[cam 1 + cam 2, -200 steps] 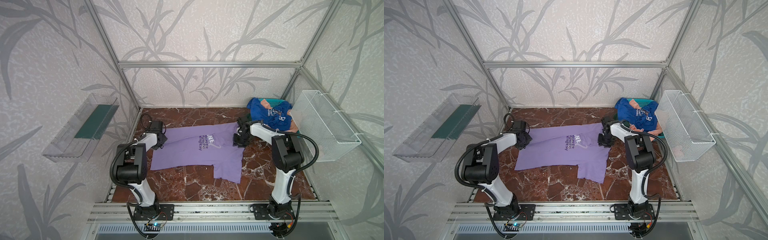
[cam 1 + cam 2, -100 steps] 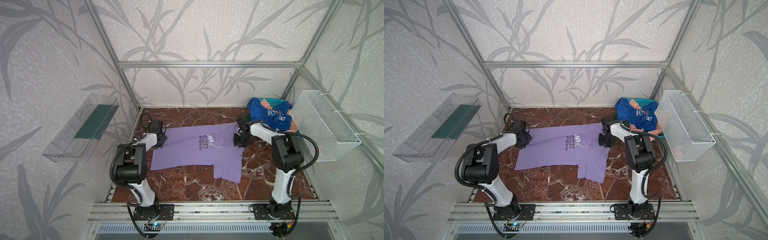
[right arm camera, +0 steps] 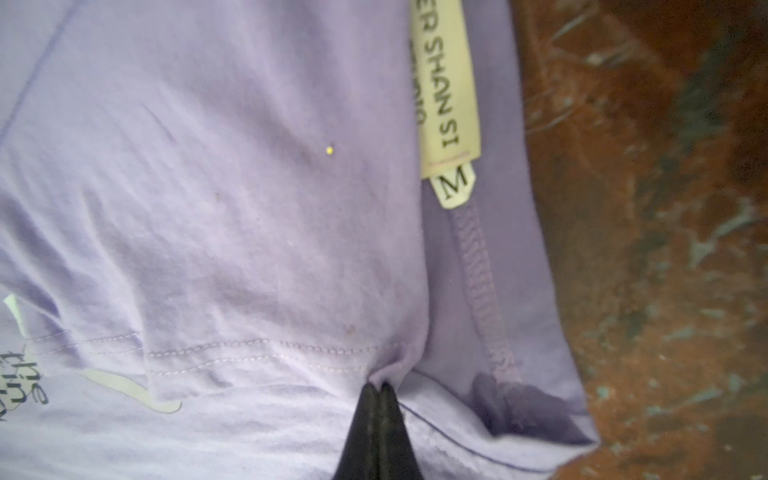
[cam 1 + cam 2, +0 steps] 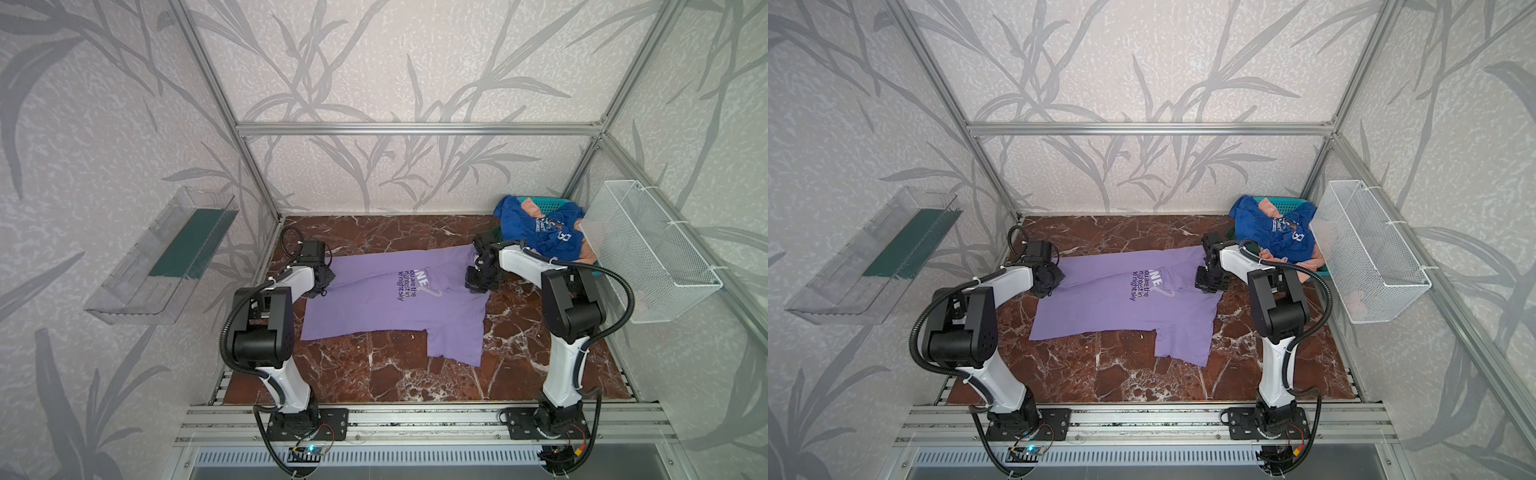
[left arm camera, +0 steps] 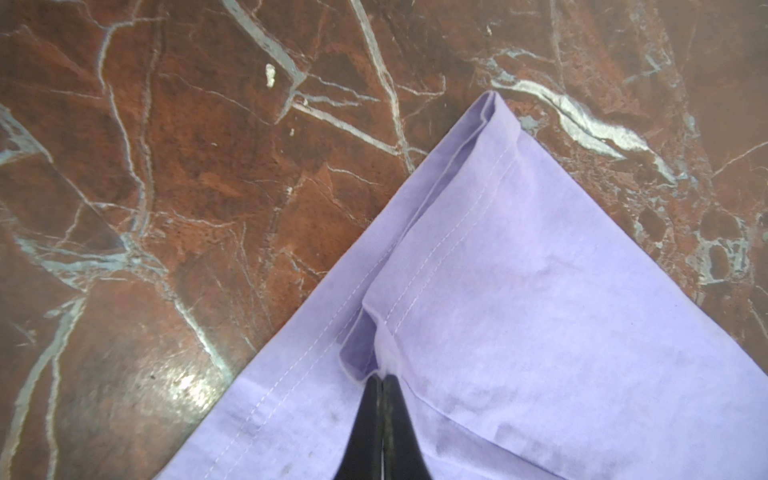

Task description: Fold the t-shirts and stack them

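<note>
Left wrist view: left gripper [image 5: 380, 380] clamped on a hem corner of the lavender t-shirt [image 5: 540, 311], spread flat on the marble table [image 5: 166, 166] — right gripper [image 3: 380, 388] has just snapped shut on cloth near the neck label [image 3: 449, 83], so both ends look held for folding.

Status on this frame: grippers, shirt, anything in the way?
Left gripper shut on lavender t-shirt hem. Right gripper shut near its neck label. Blue t-shirt heaped at back, nothing blocking.
</note>
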Robot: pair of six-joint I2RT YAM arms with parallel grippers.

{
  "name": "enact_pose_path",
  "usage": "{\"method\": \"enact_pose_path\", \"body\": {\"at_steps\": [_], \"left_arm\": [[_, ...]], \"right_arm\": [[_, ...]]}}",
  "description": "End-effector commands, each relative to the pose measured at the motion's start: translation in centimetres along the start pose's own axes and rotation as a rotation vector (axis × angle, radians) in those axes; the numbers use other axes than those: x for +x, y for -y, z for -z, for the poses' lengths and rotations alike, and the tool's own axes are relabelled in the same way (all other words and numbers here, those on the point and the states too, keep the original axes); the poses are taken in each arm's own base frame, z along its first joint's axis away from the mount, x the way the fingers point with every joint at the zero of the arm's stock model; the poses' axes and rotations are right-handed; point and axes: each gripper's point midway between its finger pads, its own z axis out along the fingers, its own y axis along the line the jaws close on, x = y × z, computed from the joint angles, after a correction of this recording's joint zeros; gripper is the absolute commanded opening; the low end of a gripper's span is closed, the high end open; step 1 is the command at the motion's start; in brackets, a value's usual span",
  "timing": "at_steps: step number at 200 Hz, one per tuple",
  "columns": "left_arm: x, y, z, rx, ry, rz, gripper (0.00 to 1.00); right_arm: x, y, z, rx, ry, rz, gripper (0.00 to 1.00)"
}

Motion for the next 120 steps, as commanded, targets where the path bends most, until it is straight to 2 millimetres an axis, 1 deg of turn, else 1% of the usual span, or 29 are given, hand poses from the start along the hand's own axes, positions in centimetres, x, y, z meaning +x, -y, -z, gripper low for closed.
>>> {"method": "enact_pose_path", "body": {"at_steps": [1, 40, 95, 120], "left_arm": [[-0.2, -0.3, 0.2, -0.002, 0.007, 0.002, 0.0], [-0.2, -0.1, 0.3, 0.011, 0.004, 0.005, 0.0], [-0.8, 0.5, 0.7, 0.029, 0.012, 0.011, 0.0], [-1.2, 0.7, 1.0, 0.035, 0.022, 0.015, 0.0]], "right_arm": [[-0.7, -0.5, 0.6, -0.012, 0.008, 0.005, 0.0], [-1.3, -0.9, 1.6, -0.021, 0.037, 0.013, 0.0], [-2.8, -1.4, 3.0, -0.018, 0.087, 0.013, 0.0], [-3.6, -1.6, 4.0, -0.013, 0.12, 0.017, 0.0]]}}
